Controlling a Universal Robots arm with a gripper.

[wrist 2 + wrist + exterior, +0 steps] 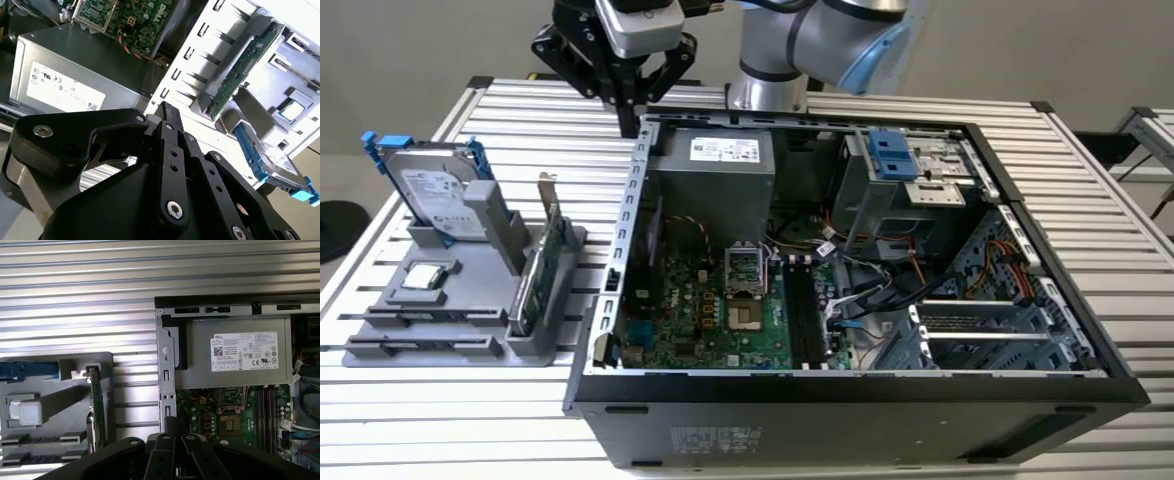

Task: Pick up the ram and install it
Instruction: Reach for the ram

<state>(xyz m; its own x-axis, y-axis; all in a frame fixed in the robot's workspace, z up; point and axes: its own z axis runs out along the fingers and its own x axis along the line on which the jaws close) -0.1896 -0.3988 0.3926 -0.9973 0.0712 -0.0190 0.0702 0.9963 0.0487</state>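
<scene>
Exterior view, upper left of frame: hand [634, 105] hangs over the far left corner of the open computer case [854, 420], black fingers clenched tip to tip, nothing seen between them. Both wrist views show the same pinch, fingertips [167, 114] pressed together above the case edge. Just to the exterior view's right of the fingertips, inside the case, sits the grey power supply [714, 165], label side up. Nearer the frame's middle lies the green motherboard [707, 310] with its bare processor socket [739, 268]. Just to the exterior view's right of the socket run the long dark memory slots [805, 315]. Ram: I cannot tell whether it sits in those slots; they read only as dark strips. Far right corner of the case holds a drive cage with blue tabs [894, 155]. Outside the case, at the exterior view's left, a grey fixture [460, 300] rests on the slatted table [494, 420], well apart from the hand. It carries a silver hard drive [434, 195] with blue rails, propped upright, and a green card [540, 275] with a metal bracket, standing on edge. Two long grooves [420, 347] run along the fixture's near side; contents unclear.
</scene>
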